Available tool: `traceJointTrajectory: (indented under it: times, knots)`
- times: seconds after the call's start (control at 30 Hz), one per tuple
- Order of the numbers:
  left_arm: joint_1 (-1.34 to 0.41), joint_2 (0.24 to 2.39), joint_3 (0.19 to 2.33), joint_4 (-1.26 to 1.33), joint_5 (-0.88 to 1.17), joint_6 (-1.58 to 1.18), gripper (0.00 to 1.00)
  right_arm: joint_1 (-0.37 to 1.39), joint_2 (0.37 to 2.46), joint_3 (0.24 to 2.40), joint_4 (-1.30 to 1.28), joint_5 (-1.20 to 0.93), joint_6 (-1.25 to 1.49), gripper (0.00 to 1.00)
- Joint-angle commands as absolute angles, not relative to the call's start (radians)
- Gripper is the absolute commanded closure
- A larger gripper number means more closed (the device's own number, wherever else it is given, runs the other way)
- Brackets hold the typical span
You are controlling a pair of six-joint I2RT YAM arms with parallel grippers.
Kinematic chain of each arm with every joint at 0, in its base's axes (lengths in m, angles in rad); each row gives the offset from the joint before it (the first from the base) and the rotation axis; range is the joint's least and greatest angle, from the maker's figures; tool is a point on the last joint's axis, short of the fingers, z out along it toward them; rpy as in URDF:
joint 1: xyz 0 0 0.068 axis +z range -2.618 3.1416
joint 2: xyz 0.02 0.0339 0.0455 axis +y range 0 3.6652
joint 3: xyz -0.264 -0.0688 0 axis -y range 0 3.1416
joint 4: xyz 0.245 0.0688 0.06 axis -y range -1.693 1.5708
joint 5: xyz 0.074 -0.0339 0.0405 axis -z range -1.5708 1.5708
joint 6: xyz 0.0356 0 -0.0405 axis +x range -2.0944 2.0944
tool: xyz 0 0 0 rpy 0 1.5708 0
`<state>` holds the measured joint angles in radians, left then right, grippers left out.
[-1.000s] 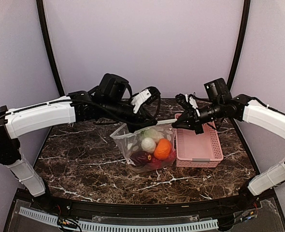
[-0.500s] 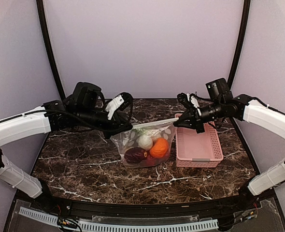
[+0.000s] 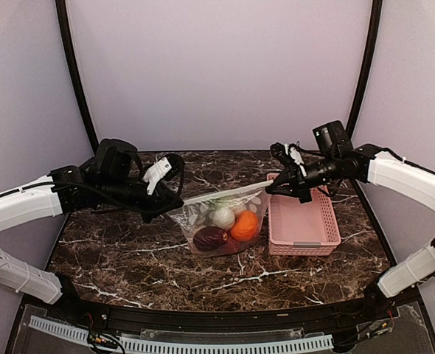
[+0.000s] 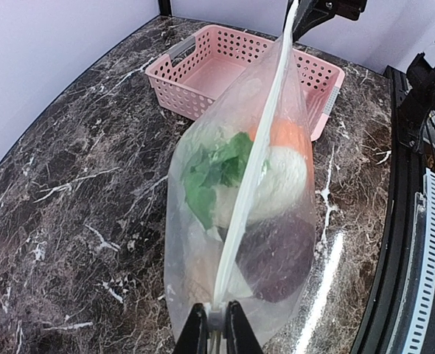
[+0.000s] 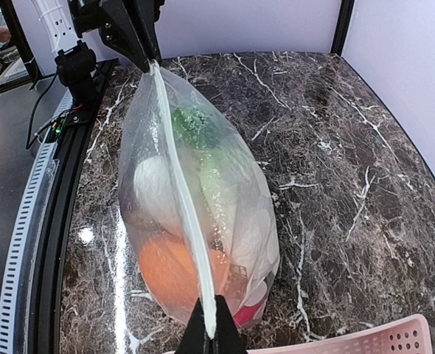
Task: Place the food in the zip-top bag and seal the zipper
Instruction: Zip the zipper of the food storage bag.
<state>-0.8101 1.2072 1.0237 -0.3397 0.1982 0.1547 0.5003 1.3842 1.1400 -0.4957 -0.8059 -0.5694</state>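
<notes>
Zip-top bag [image 3: 221, 225] is hanging between your two sets of jaws, already loaded. The orange [image 3: 245, 226], maroon piece [image 3: 209, 237], white radish [image 3: 223, 217] and leafy cabbage [image 4: 221, 166] are all sitting inside, below the mouth. Its underside looks to be resting on the marble table [image 3: 129, 251]; not certain. Zipper [image 4: 254, 169] is running as a straight, taut line from one pinch to the other.

Left gripper [image 4: 216, 324] is clamping the zipper at its own end of the strip, jaws nearly together with only plastic between them. Right gripper [image 5: 210, 328] is squeezing tight on the opposite end. Pink basket [image 3: 302, 236] is sitting just beneath and beyond the right jaws.

Judgement: you are finishing the sealing pass.
- Be keeping the right pinch fixed as the anchor.
- Be holding the strip level and squeezing squarely across both tracks.
- Avoid hauling harder, since the strip could slip from one pinch.
- The strip reads closed in both wrist views, though a small gap would be too fine to spot.

Against a second ago: the left jaws were pinching near the right ones, with the bag bunched. They have been travelling outward along the strip, so the pinches are now well apart and the mouth is drawn flat. Right gripper is holding its place.
</notes>
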Motion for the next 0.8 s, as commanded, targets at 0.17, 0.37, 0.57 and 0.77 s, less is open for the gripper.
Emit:
traceJointTrajectory:
  times: [0.17,0.37,0.57,0.77]
  knots:
    - [-0.774,1.119,0.966,-0.453,0.092,0.181,0.99,0.464,1.389,1.143,-0.5,-0.783,-0.577,1.0]
    - [-0.767,1.097,0.956,-0.469,0.073,0.186,0.99,0.461,1.392,1.141,-0.5,-0.785,-0.577,1.0]
    - [-0.764,1.088,0.947,-0.472,0.068,0.186,0.99,0.46,1.393,1.143,-0.5,-0.787,-0.578,1.0]
    - [-0.761,1.089,0.94,-0.467,0.061,0.191,0.99,0.46,1.399,1.145,-0.5,-0.787,-0.576,1.0]
